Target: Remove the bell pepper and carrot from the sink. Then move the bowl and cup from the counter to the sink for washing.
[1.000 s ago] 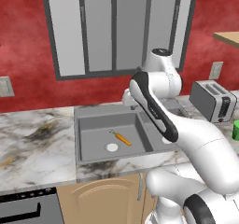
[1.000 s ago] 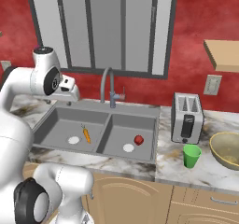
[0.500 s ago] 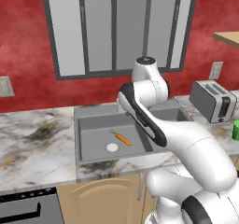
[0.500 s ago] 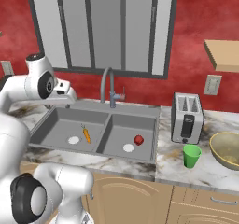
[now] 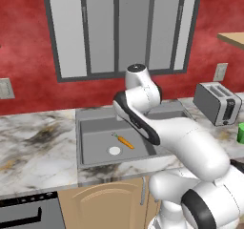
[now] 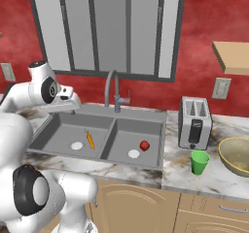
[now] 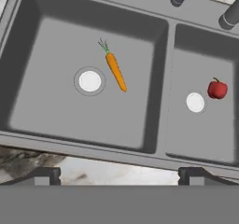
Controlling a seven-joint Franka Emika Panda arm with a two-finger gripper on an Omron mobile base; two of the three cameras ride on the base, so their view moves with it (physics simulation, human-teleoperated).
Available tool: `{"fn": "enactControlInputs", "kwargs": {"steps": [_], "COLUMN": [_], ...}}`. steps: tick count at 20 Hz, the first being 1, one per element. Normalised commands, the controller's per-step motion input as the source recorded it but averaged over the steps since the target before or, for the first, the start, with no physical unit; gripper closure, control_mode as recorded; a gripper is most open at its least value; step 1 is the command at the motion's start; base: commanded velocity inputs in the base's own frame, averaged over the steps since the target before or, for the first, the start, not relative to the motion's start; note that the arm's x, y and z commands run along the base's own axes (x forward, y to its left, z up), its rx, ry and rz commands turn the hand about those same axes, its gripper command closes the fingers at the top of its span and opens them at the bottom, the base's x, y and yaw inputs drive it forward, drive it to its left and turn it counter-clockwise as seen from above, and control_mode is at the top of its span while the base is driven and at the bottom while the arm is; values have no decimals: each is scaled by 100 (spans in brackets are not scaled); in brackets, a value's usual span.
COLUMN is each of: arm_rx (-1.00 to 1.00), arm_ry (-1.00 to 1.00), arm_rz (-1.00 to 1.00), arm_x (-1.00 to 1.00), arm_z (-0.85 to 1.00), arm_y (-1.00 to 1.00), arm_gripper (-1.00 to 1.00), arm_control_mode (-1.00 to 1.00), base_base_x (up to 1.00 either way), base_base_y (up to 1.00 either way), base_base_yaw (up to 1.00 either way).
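Note:
The grey double sink (image 6: 52, 130) lies below my hand. An orange carrot (image 7: 115, 71) rests in the left basin beside its white drain (image 7: 89, 81); it also shows as the carrot (image 6: 90, 140) and the carrot (image 5: 125, 141). In the right basin a red bell pepper (image 7: 217, 89) sits next to the other drain, seen again as the bell pepper (image 6: 144, 145). My gripper (image 7: 120, 175) hangs open and empty well above the sink's front rim, near the middle of the left basin's front side. On the marble counter (image 6: 180, 174) to the right stand the green cup (image 6: 199, 161) and the olive-yellow bowl (image 6: 236, 155).
A curved grey faucet (image 6: 114, 89) rises behind the sink's divider. A silver toaster (image 6: 194, 123) stands on the counter right of the sink, just behind the cup. A red wall and a window run along the back. A stove edge (image 5: 28, 213) sits at lower left.
The arm has shifted slightly to the left. The jaws stayed open. Carrot, pepper, cup and bowl have not moved.

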Motion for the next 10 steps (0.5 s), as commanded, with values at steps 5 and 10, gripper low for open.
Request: {"fn": "enactControlInputs", "kwargs": {"steps": [5,10], "arm_rx": [0,1], "arm_ry": [2,2], "arm_rz": [4,8], "arm_x": [23,18], "arm_z": [-29,-28], "arm_y": [6,0], "arm_gripper": [-100,-100], "arm_control_mode": [-100,-100], "base_base_x": [0,0], "base_base_y": [0,0], "base_base_yaw": [0,0]}}
